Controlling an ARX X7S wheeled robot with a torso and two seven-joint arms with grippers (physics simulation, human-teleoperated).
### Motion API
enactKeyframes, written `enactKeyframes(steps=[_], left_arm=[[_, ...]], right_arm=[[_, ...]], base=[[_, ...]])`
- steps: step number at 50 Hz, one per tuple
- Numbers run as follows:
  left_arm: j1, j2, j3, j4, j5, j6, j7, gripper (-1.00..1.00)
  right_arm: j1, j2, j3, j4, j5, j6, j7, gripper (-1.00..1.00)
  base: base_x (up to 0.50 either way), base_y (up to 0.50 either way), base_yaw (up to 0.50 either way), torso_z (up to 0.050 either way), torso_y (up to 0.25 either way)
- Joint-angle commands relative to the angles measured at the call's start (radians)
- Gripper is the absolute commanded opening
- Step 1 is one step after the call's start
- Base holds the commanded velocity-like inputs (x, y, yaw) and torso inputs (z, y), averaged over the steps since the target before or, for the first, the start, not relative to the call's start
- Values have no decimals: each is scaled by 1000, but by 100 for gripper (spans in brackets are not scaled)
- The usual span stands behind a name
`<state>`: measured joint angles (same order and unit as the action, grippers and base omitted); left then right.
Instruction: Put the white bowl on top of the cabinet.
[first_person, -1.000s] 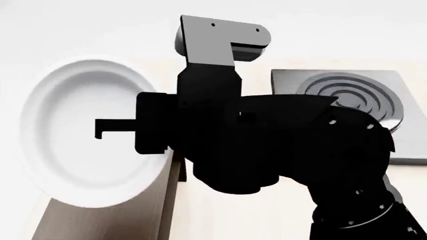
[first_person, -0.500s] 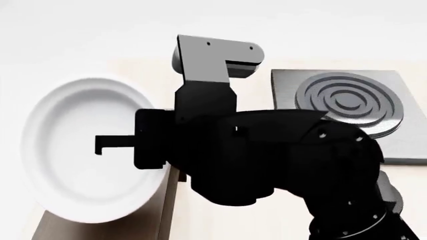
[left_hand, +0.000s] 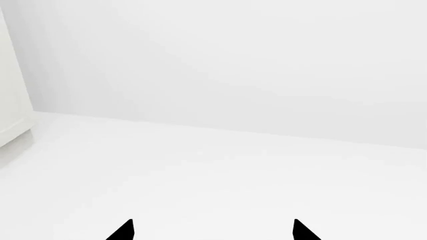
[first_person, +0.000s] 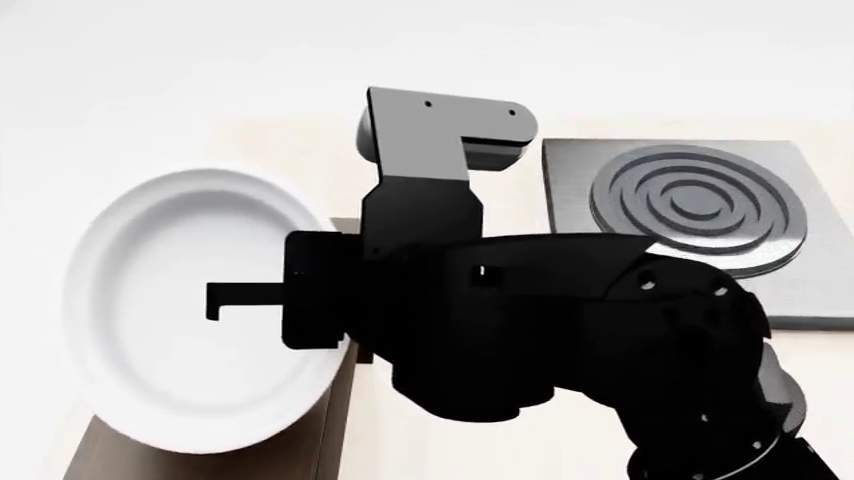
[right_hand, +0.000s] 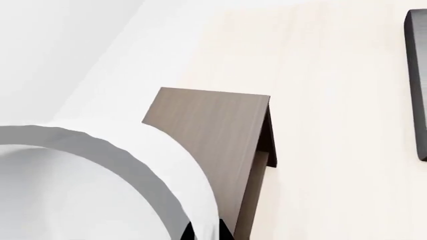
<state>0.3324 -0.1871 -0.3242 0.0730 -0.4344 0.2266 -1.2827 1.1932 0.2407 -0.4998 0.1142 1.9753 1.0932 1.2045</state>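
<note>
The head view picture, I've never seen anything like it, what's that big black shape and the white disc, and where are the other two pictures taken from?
This is a simulated two-armed robot. The head view looks down from its head: the big black shape is its right arm, ending in the right gripper, which holds the white bowl by its rim, tipped so you look into it. Under the bowl is the cabinet, a low wooden box on a pale surface. The grey square with rings is a stove plate.

The right wrist view comes from a camera beside that gripper: it shows the bowl's rim above the cabinet's flat top. The left wrist view, from the other arm, shows only blank white surfaces and the two dark tips of the left gripper, spread apart and empty.
</note>
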Motion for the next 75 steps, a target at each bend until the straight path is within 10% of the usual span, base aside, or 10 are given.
enactKeyframes(steps=[1, 18, 19, 75], left_arm=[[0, 0, 0, 0, 1, 1, 0, 100], [-3, 0, 1, -3, 1, 0, -1, 100], [-3, 0, 1, -3, 1, 0, -1, 100], [0, 0, 2, -2, -1, 3, 0, 100]], right_arm=[[1, -1, 3, 5, -9, -12, -33, -100], [11, -5, -29, 19, -44, 2, -87, -100], [12, -7, -29, 13, -42, 4, -91, 100], [89, 74, 0, -136, 23, -49, 16, 100]], base=[[0, 0, 0, 0, 0], [0, 0, 0, 0, 0], [0, 0, 0, 0, 0], [0, 0, 0, 0, 0]])
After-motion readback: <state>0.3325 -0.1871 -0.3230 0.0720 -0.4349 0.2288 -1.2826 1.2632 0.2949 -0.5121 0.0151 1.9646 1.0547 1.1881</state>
